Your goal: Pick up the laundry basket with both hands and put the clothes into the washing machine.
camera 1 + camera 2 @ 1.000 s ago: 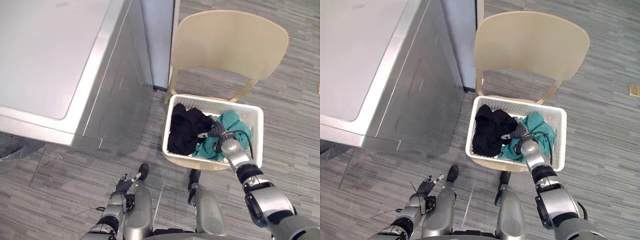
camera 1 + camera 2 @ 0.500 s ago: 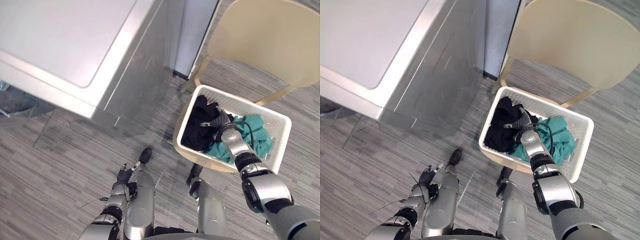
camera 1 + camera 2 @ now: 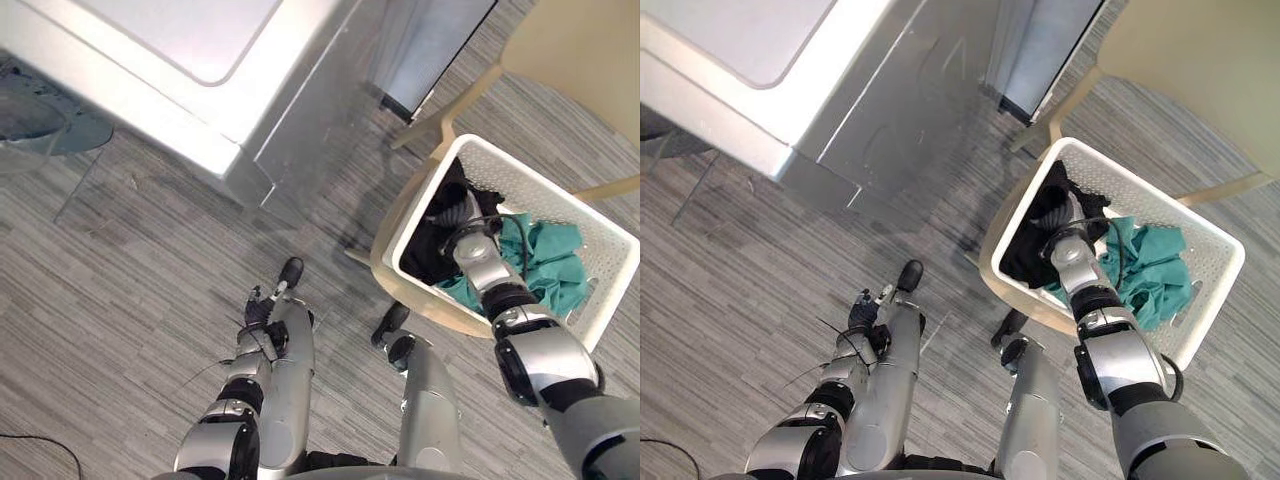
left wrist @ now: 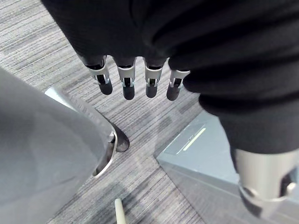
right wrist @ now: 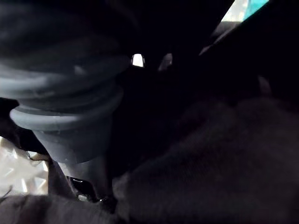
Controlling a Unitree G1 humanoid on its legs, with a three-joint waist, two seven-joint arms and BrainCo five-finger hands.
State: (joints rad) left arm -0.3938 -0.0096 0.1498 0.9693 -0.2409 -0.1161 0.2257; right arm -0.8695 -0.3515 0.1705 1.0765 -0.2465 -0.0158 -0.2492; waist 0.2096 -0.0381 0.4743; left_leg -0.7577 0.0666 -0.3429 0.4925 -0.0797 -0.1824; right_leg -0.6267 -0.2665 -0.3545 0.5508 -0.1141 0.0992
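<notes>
Well left of the laundry basket, the left hand hangs with fingers straight and apart, holding nothing. Inside the basket the right hand is buried in black clothes; whether it grips them cannot be told. Teal cloth lies beside them. Beyond the basket, to its left, stands the washing machine.

Soft, even light from above washed over the grey floor, flat and gentle all the way across. The washing machine had its top as the brightest patch, its front duller with a faint sheen. A soft shadow sat on the floor beside the chair and basket. Down among the black clothes the right wrist view was almost black
</notes>
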